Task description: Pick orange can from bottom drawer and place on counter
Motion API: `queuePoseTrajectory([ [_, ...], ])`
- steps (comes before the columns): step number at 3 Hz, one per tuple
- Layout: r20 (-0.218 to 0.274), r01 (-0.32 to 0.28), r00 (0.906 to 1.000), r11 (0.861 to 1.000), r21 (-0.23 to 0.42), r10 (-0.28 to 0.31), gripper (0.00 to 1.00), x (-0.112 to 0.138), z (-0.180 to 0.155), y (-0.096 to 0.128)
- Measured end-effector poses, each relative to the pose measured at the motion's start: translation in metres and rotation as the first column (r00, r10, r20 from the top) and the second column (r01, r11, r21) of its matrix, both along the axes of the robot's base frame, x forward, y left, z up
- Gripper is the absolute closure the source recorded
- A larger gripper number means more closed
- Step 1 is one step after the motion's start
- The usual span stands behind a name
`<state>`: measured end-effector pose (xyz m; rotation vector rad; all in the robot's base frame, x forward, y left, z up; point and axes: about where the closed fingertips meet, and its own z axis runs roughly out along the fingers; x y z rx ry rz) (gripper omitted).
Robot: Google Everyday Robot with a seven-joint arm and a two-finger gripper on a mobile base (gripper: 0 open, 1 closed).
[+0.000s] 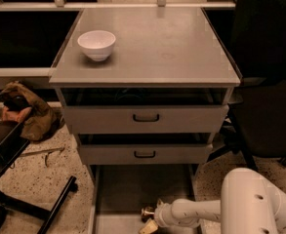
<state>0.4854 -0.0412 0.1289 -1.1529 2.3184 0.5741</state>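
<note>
Down at the bottom edge of the camera view, the end effector [151, 221] sits inside the bottom drawer [128, 191], which is pulled out well past the two drawers above it. It lies at the front of the drawer, at the end of a white arm [196, 211] that comes in from the right, out of the robot's rounded white body [257, 204]. The orange can [147, 211] shows as a small shiny golden shape right at the tip of the end effector, low over the grey drawer floor and touching or almost touching the tool. The end effector is open and not clamped on the can.

The upper drawer [181, 119] and the middle drawer [113, 155] each carry a dark handle, and both stand slightly ajar, with a dark gap above each front. On the tabletop [167, 52] a white bowl [96, 44] stands upright near the left front corner, well apart from the can.

On the speckled floor [40, 179] to the left lies a crumpled brown cloth [28, 112]. A black chair [269, 91] stands just beside the cabinet on the right.
</note>
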Motion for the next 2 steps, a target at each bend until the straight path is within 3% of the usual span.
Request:
queuePoseTrajectory([
  [1,-0.006,0.003,1.0,1.0,0.005,-0.003,0.08,-0.0019,-0.0032,-0.0036],
  [2,-0.007,0.003,1.0,1.0,0.005,-0.003,0.27,-0.0019,-0.0032,-0.0036],
])
